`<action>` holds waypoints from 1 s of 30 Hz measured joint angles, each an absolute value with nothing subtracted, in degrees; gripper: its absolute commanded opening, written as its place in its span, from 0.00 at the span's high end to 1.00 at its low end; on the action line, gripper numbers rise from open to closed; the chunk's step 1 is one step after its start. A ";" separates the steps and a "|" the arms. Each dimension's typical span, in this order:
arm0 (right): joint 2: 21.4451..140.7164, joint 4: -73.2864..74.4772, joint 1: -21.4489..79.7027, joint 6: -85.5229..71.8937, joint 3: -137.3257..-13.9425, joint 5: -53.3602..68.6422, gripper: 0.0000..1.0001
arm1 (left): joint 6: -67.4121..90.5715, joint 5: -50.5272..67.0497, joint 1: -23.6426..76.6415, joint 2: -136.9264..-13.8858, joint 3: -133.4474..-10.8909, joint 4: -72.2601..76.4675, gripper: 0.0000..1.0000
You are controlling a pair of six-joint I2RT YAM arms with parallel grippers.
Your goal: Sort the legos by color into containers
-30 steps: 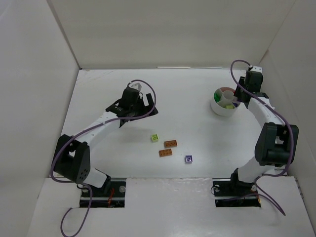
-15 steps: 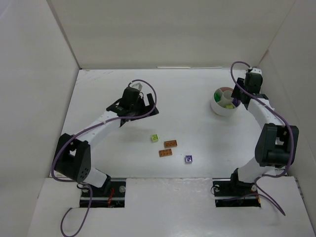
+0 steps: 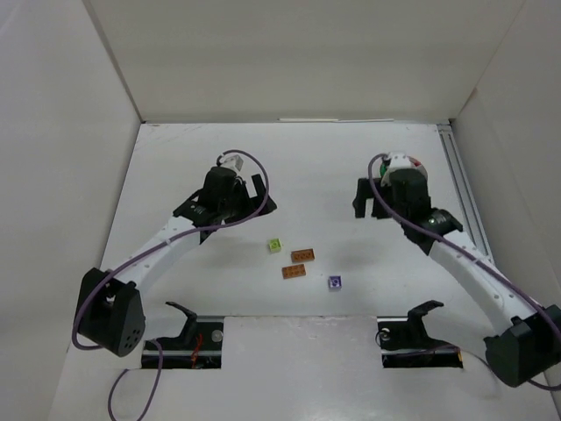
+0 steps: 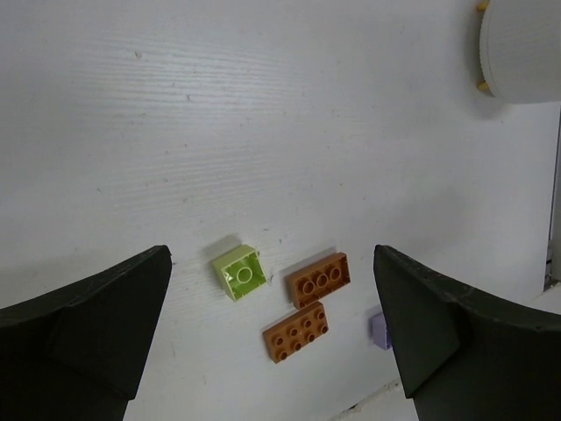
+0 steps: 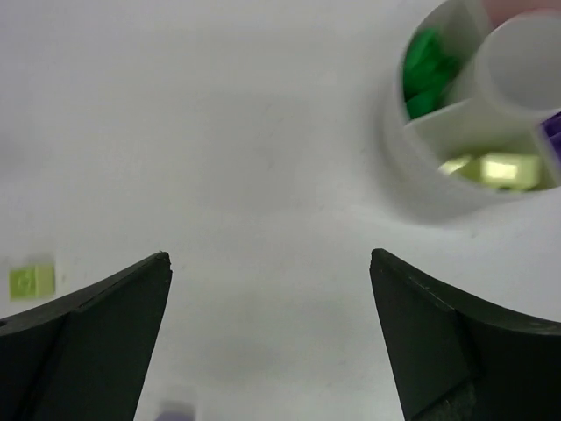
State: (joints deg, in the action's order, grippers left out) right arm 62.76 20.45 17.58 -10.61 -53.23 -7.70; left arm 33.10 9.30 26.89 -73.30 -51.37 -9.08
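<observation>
4 legos (image 3: 302,255) loose on table (image 3: 324,167)

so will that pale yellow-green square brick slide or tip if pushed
Likely slides rather than tips: the small pale yellow-green square plastic brick lies flat and low on the smooth white table. It looks rigid and probably very light, so a nudge could send it skidding. Flat sides: unlikely to roll.

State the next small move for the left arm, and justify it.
Probably lower the open left gripper toward the pale yellow-green square plastic brick: it lies unsorted on the white table, nearest that gripper and framed between its fingers in the wrist view.
</observation>
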 measured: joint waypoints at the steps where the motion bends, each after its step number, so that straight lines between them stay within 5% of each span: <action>1: 61.28 21.89 21.15 -11.53 -51.29 -7.31 0.00 | 33.28 9.45 26.87 -72.44 -50.48 -9.06 0.01; 12: 62.41 32.08 53.47 -26.22 -40.80 -8.60 0.04 | 35.81 10.07 29.17 -63.48 -41.19 -8.97 0.01; 16: 70.37 32.25 57.69 -31.46 -40.42 -10.74 0.26 | 36.77 10.35 29.43 -63.05 -39.72 -8.82 0.01; 20: 77.60 33.36 58.92 -35.14 -40.36 -12.16 0.37 | 37.34 10.37 29.41 -61.41 -38.59 -8.62 0.01; 24: 79.50 34.11 59.46 -36.82 -40.84 -13.52 0.66 | 37.50 10.41 29.50 -60.47 -38.59 -8.23 0.01; 30: 78.50 36.62 60.05 -37.95 -43.92 -16.80 0.75 | 37.56 10.37 29.67 -60.58 -38.59 -8.19 0.01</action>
State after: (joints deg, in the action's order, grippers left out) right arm 78.50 36.62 60.05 -37.95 -43.92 -16.80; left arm 37.56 10.37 29.67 -60.58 -38.59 -8.19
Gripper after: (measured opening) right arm 0.438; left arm 0.993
